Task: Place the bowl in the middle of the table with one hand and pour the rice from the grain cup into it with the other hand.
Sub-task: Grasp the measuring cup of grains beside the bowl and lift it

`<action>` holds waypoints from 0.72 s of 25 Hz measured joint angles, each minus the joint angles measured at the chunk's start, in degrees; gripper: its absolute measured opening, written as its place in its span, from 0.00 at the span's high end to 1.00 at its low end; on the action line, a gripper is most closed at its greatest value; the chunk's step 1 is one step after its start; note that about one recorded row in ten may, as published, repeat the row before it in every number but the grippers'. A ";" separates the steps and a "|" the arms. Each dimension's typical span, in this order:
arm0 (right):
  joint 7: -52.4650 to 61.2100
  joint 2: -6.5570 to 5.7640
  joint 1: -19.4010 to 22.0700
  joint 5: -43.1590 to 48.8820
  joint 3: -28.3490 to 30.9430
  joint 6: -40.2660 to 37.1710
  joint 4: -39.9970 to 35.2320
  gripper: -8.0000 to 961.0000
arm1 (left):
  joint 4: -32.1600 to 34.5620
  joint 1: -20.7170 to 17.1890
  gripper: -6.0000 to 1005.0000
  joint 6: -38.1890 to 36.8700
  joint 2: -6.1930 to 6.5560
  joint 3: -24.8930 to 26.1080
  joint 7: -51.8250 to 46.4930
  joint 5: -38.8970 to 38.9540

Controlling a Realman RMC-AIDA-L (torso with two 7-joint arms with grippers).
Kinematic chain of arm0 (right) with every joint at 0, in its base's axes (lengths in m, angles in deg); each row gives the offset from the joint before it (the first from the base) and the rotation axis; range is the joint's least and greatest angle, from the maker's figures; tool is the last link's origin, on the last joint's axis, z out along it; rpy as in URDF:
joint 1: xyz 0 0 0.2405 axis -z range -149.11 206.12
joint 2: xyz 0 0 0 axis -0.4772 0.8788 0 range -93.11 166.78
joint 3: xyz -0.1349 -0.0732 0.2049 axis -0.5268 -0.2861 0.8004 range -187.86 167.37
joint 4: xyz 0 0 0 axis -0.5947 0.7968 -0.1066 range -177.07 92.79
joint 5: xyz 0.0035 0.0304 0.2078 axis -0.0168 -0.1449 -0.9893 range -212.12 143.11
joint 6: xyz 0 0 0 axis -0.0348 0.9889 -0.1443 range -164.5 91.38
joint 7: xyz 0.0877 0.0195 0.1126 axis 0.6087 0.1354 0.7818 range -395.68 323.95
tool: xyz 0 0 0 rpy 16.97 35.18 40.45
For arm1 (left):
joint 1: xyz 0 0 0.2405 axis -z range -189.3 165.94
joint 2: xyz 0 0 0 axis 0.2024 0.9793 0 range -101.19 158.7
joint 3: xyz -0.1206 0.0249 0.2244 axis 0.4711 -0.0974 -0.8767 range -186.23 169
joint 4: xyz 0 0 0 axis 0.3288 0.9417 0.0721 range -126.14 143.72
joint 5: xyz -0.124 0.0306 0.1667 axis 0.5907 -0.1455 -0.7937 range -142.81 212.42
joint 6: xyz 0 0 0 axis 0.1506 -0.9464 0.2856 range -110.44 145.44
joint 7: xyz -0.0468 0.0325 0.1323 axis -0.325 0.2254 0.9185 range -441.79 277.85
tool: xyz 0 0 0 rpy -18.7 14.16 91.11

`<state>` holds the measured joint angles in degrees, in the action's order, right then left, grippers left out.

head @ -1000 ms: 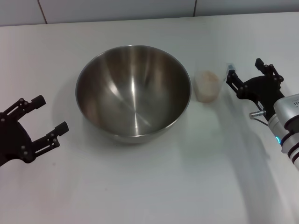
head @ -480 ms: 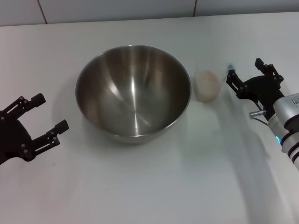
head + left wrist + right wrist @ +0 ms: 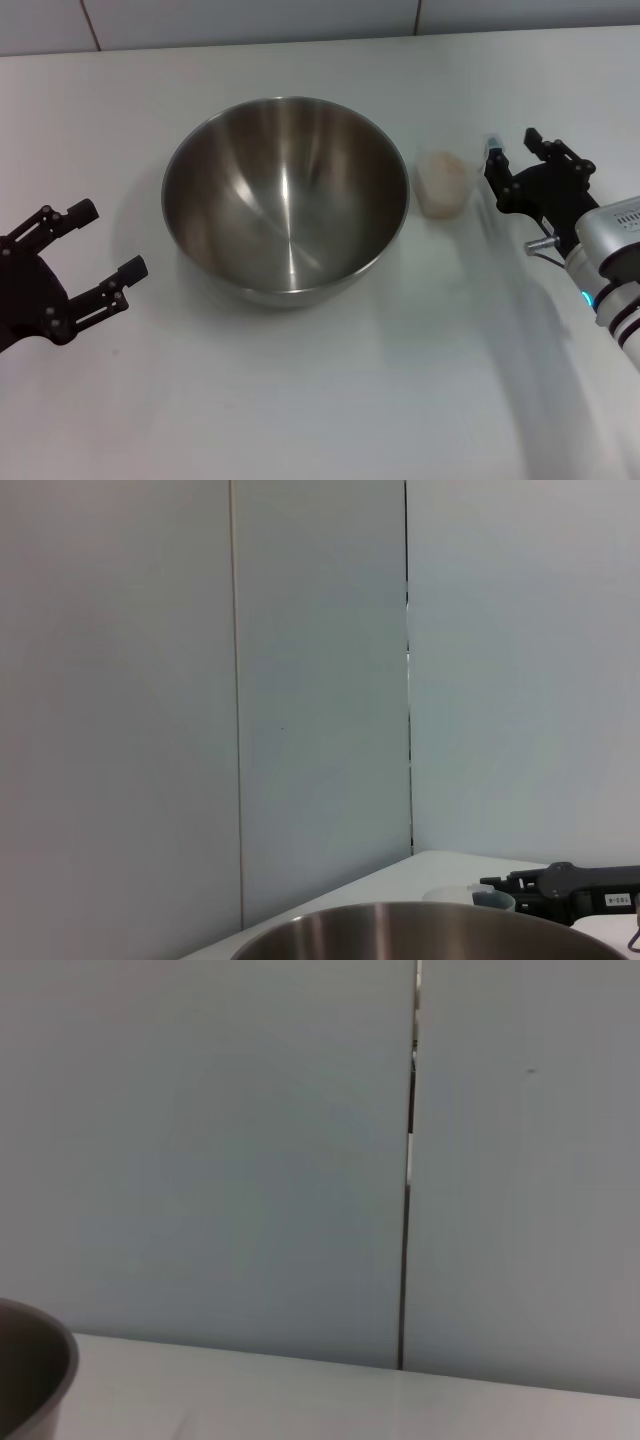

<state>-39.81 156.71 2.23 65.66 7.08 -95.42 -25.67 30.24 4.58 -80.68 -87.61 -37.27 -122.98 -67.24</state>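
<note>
The small clear, slightly frosted plastic grain cup (image 3: 445, 184) stands upright on the plain white desk (image 3: 330, 400), just beside the right side of the bowl and apart from its rim. It holds a heap of pale-beige rice (image 3: 444, 165) that reaches close to its lip. My judgement is that the cup is light and thin-walled, likely to flex or skid under a hard squeeze, and top-heavy when this full; the surest hold is across the middle of its tapered wall, below the lip, with moderate pressure and kept upright until it is over the bowl.

The large round brushed stainless-steel mixing bowl (image 3: 285, 195) sits roughly in the middle of the desk, empty, and looks stiff, smooth and slippery; its wide mouth gives the pour plenty of room.

On the far side of the cup from the bowl, the black two-finger right gripper (image 3: 515, 163) sits low over the desk, with one fingertip already at the cup's clear edge, its fingers spread apart and pointed towards it. The gap looks wide enough to take the cup's wall.

Well away on the other side of the bowl, the black two-finger left gripper (image 3: 103, 245) waits near the desk's left edge, fingers spread and holding nothing.

The left wrist view shows the bowl's rim with the cup's lip and the right gripper beyond it.
</note>
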 joint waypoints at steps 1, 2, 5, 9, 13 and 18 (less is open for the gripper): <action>0.00 0.00 -0.03 0.04 -0.02 0.03 0.06 0.50 | 0.00 0.00 0.17 -0.09 0.00 0.00 0.00 0.00; 0.00 0.00 -0.03 0.04 -0.02 0.03 0.06 0.53 | 0.00 0.00 0.17 -0.14 0.00 0.00 0.00 0.00; 0.18 0.00 -0.05 0.12 -0.44 0.58 0.57 0.63 | 0.00 -0.07 0.17 -0.32 0.00 0.00 0.04 0.00; 1.07 0.00 -0.07 0.13 -0.56 0.97 0.78 0.72 | 0.00 -0.22 0.17 -0.50 0.00 0.02 0.13 0.00; 1.35 0.00 0.33 0.13 -0.62 0.28 1.12 0.81 | 0.00 -0.41 0.17 -0.69 0.00 0.15 0.14 0.00; 1.34 0.00 0.61 0.13 -0.62 -0.48 1.25 0.92 | 0.00 -0.43 0.17 -0.71 0.00 0.18 0.19 0.00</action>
<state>-38.48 156.71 2.83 65.78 6.45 -95.90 -24.42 30.24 4.15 -81.38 -87.61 -37.09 -122.79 -67.24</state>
